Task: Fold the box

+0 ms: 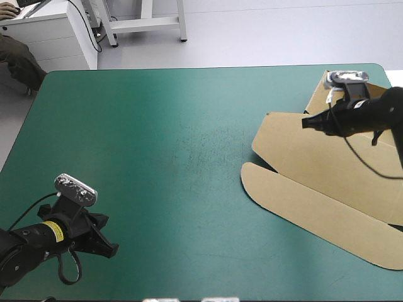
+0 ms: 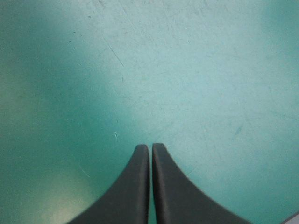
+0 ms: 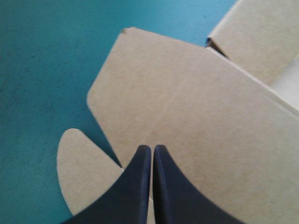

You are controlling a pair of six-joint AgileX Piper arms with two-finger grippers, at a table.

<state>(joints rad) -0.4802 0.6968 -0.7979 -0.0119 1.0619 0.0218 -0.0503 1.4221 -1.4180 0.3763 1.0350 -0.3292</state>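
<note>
High view: the desk [image 1: 157, 126] with its teal-green cover fills the scene, and at its near left corner the left arm [image 1: 38, 236] reaches in low, the left jaws pointing toward the desk's near right. In the left wrist view their two black fingers [image 2: 135, 186] meet in one pointed arch with only a hairline slit between them, fully together and gripping nothing; ahead of them is bare cover marked with fine scratches. The middle of the desk carries nothing. Further right lies the box [image 1: 315, 176], a cut sheet of brown board occupying the right side of the desk, mostly flat. A rounded flap [image 1: 255, 179] is its leftmost part, a long panel [image 1: 334, 220] runs along its near side toward the desk's right edge, and a raised section [image 1: 318, 94] stands up at the far right corner. The right arm [image 1: 371, 113] comes in from the right edge over the far part of the board, the right jaws aimed leftward. In the right wrist view their fingers [image 3: 173, 191] are also pressed together in an arch and hold nothing (whether the tips touch the board beneath cannot be told). Ahead of them spreads a broad panel crossed by a faint crease [image 3: 173, 100], with the rounded flap just beside the tips and the raised section farther off.
</note>
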